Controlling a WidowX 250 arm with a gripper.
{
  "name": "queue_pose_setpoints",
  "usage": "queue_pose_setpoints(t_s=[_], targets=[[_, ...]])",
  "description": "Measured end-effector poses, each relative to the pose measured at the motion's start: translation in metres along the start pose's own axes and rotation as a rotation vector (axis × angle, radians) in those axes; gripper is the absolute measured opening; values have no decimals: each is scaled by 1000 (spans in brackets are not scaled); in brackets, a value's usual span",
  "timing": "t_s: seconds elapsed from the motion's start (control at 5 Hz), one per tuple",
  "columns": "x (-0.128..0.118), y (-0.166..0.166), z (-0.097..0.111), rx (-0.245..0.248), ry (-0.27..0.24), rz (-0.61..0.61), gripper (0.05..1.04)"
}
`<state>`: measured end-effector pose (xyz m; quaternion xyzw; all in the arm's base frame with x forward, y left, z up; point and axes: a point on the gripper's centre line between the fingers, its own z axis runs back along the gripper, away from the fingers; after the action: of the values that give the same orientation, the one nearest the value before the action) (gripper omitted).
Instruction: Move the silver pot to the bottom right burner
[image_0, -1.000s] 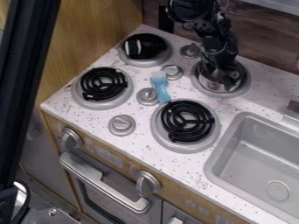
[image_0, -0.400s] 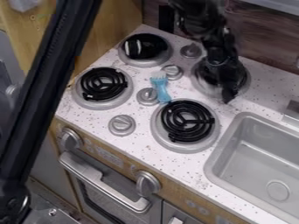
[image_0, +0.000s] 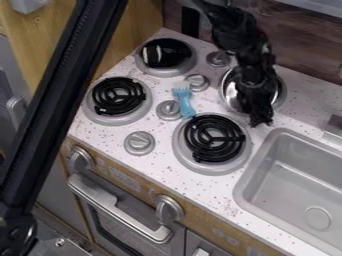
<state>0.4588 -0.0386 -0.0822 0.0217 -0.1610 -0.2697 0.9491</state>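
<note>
From where I stand, reading the four burners as a clock with twelve at the back, the silver pot (image_0: 230, 93) is at the three o'clock burner (image_0: 283, 95). The black gripper (image_0: 260, 119) hangs down in front of it, hiding much of its middle, so I can't tell whether the claw is open, closed or gripping the pot. I also can't make out whether the pot is sitting flat or lifted a little. The bright curve of its side shows toward nine o'clock of the claw.

The bottom right burner (image_0: 212, 141), at five o'clock, has its black coil in a grey ring. Near the middle of the clock lies a light blue toy fork (image_0: 184, 102), tines toward twelve and handle toward five, its end close by that ring. A grey knob (image_0: 168, 110) is just beside it.

Another coil burner (image_0: 119, 100) is at nine, and a glossy black thing (image_0: 167, 54) covers the one at eleven. Out toward four is the grey sink (image_0: 294, 182).
</note>
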Motion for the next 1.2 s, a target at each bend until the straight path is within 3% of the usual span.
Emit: queue_pose_setpoints(t_s=[0.2,0.4,0.6,0.8,1.0,1.2], targets=[[1,-4,6,0,-15,1,191],[2,-11,31,2,-83,-9,90],[-4,-18,55,23,-109,4,72],[-22,-9,76,105,-39,103,71],[-44,-8,86,148,22,135,71],[-51,-14,80,152,81,147,71]])
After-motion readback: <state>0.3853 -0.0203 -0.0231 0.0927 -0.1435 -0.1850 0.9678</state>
